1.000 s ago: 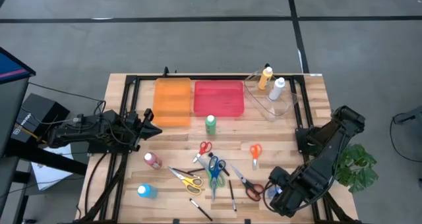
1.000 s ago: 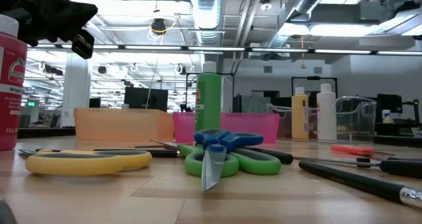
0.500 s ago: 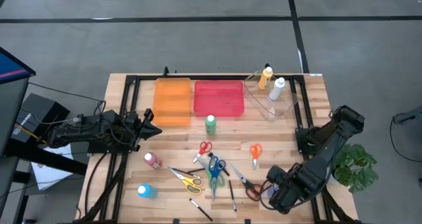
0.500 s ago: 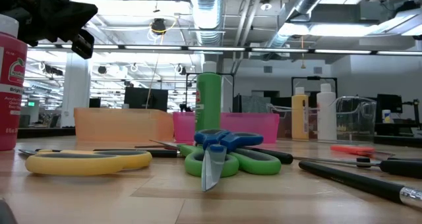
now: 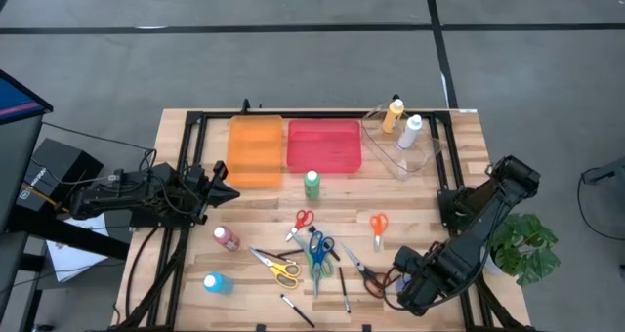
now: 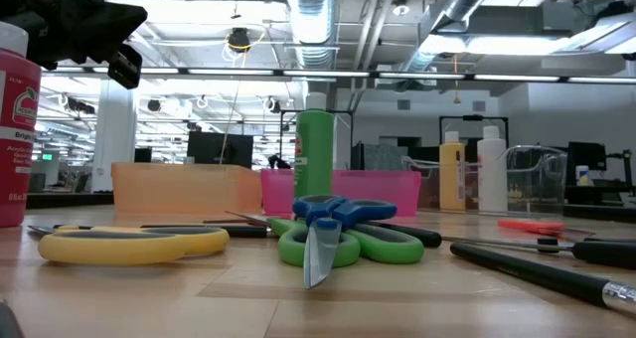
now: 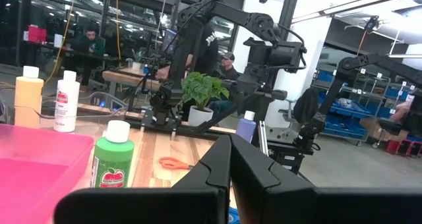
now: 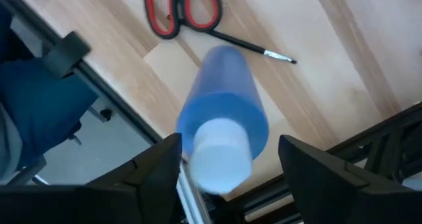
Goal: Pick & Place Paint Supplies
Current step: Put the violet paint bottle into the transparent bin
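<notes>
no legible text, labels on red bottle point(image 6: 15, 129), green bottle point(image 7: 112, 163) too blurred

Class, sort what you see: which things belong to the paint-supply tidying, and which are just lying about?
Job: green paint bottle, pink paint bottle, blue paint bottle, orange scissors, yellow scissors, brush.
Lying about: potted plant, black box.

High view looks straight down on the whole desk point(image 5: 430, 190). Low view sits at desk-top height, level, very close to the green scissors point(image 6: 343, 241) — room behind. Left wrist view faces across the desk toward the green bottle point(image 7: 113, 163), also in low view. Right wrist view — close on a blue bottle point(image 8: 223, 118).
</notes>
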Tool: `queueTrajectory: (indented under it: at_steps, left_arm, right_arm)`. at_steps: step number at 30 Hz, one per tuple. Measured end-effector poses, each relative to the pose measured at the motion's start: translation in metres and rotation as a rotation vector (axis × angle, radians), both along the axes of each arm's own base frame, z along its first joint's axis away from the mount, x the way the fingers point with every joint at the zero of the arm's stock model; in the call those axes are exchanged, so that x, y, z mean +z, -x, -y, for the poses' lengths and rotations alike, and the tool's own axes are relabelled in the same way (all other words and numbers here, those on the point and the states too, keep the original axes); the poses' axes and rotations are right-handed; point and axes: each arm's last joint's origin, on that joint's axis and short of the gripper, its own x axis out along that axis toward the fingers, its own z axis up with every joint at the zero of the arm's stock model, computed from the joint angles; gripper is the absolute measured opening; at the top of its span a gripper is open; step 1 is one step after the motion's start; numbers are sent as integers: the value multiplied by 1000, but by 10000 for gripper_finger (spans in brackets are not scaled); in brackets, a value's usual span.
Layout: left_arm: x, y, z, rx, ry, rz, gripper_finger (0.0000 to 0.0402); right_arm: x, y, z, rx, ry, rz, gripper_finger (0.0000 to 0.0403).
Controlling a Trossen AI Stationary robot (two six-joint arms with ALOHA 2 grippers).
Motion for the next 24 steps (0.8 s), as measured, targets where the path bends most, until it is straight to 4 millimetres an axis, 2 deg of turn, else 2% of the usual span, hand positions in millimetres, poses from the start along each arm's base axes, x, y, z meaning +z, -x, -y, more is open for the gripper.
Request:
queueTrajectory:
  at_steps: [7,14,24]
  left_arm:
    - [0,0,0,0,0,-1,1]
    - [0,0,0,0,0,-1,1]
    - [0,0,0,0,0,0,1]
  right_arm:
    - [-2,-1,0,11,-7,7,210]
    - [-1,0,-1,15,-19,-5,114]
    - [0,0,-1,28,-24,0,113]
